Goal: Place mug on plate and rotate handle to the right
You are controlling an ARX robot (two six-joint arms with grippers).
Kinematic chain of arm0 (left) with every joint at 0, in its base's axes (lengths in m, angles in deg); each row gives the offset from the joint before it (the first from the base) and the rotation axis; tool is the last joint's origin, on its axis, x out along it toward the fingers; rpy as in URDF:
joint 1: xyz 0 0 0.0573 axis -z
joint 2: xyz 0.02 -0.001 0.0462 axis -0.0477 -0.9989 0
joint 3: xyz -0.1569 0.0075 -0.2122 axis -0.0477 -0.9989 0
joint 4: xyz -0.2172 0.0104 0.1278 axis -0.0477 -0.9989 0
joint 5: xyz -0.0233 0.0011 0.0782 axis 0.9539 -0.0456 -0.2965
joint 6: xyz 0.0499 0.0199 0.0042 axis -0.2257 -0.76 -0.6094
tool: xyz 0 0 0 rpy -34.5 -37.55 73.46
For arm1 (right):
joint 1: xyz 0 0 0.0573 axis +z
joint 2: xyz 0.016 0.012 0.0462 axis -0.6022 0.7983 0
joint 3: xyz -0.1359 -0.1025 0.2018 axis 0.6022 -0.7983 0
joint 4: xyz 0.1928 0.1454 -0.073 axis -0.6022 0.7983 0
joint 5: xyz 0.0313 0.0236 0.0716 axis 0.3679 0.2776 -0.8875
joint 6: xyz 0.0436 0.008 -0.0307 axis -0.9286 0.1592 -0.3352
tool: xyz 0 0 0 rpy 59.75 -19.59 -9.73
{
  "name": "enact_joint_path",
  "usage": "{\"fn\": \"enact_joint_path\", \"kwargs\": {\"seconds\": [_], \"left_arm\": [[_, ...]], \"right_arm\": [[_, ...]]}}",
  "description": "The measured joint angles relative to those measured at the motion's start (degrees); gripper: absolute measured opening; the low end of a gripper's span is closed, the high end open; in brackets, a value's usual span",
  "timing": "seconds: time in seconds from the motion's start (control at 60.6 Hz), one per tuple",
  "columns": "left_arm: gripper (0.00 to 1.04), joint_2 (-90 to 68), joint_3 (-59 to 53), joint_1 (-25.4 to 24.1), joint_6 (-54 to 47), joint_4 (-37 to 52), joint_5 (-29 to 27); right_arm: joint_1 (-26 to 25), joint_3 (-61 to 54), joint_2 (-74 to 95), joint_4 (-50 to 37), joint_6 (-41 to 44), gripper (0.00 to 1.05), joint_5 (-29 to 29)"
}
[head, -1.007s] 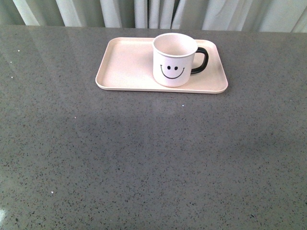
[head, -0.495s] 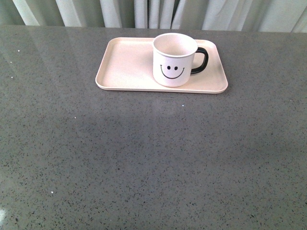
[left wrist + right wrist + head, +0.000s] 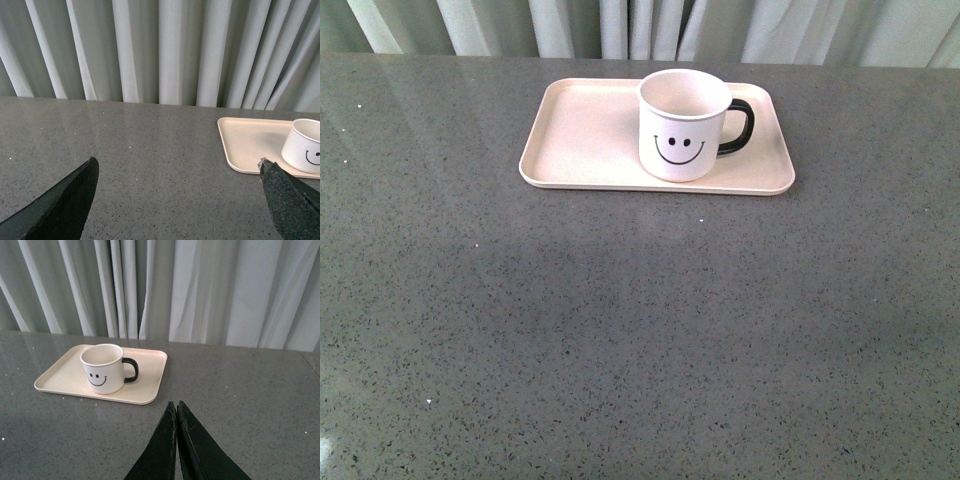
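Note:
The white mug (image 3: 682,128) with a black smiley face stands upright on the right half of the pale pink-cream plate (image 3: 582,135). Its black handle (image 3: 740,125) points right. Neither arm shows in the front view. In the left wrist view my left gripper (image 3: 177,167) is open and empty over bare table, well short of the plate (image 3: 250,142) and mug (image 3: 305,146). In the right wrist view my right gripper (image 3: 176,404) is shut on nothing, apart from the plate (image 3: 145,375), the mug (image 3: 103,368) and its handle (image 3: 131,370).
A grey speckled tabletop (image 3: 640,330) stretches wide in front of the plate. Pale pleated curtains (image 3: 640,25) hang right behind the table's far edge.

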Motion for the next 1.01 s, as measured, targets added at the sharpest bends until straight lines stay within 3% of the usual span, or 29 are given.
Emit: {"fn": "enact_joint_path", "kwargs": {"seconds": [0.083, 0.644, 1.007], "left_arm": [[0.96, 0.00, 0.00, 0.00, 0.00, 0.00, 0.00], [0.96, 0.00, 0.00, 0.00, 0.00, -0.02, 0.00], [0.96, 0.00, 0.00, 0.00, 0.02, 0.00, 0.00]], "right_arm": [[0.00, 0.00, -0.07, 0.04, 0.04, 0.03, 0.00], [0.00, 0.00, -0.13, 0.07, -0.02, 0.96, -0.02], [0.00, 0.00, -0.13, 0.07, -0.02, 0.96, -0.02]]}}
